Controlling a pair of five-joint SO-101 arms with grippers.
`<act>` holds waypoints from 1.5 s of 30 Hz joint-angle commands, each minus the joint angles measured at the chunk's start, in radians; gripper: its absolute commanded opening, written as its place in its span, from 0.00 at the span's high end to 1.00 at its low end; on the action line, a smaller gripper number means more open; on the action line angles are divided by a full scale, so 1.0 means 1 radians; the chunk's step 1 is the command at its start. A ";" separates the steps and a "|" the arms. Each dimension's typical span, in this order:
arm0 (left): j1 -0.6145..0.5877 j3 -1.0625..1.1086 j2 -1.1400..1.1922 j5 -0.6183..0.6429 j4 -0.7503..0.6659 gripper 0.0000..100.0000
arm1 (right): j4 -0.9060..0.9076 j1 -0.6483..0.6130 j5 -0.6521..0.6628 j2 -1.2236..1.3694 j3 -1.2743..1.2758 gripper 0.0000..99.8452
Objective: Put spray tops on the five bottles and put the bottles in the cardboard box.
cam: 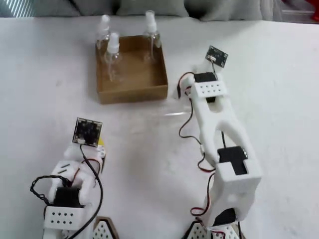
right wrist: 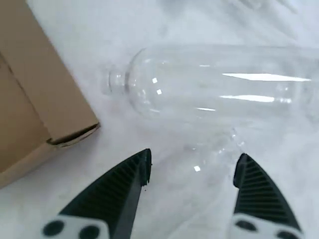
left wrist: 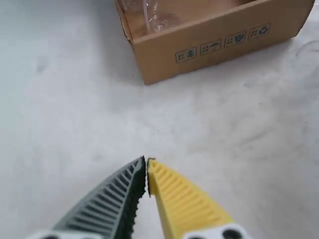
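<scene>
The cardboard box stands at the back middle of the table. Three clear bottles with white spray tops stand upright in it. A clear bottle without a top lies on its side on the table beside a corner of the box, its neck toward the box. My right gripper hangs open just above it, and a faint clear shape that I cannot identify lies between its fingers. My left gripper is shut and empty, low over bare table in front of the box.
The right arm stretches from the front edge up past the box's right side. The left arm stays folded at the front left. Bare white table lies between the left gripper and the box.
</scene>
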 commanded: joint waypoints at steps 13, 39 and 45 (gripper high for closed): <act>0.012 -0.006 -0.016 -0.011 -0.014 0.98 | 0.133 -0.027 -0.006 0.117 -0.117 0.76; 0.012 -0.006 -0.018 -0.012 0.002 0.98 | 0.275 -0.383 0.144 0.033 -0.074 0.75; 0.010 -0.006 -0.018 -0.012 0.002 0.98 | 0.260 -0.384 0.160 0.031 -0.068 0.64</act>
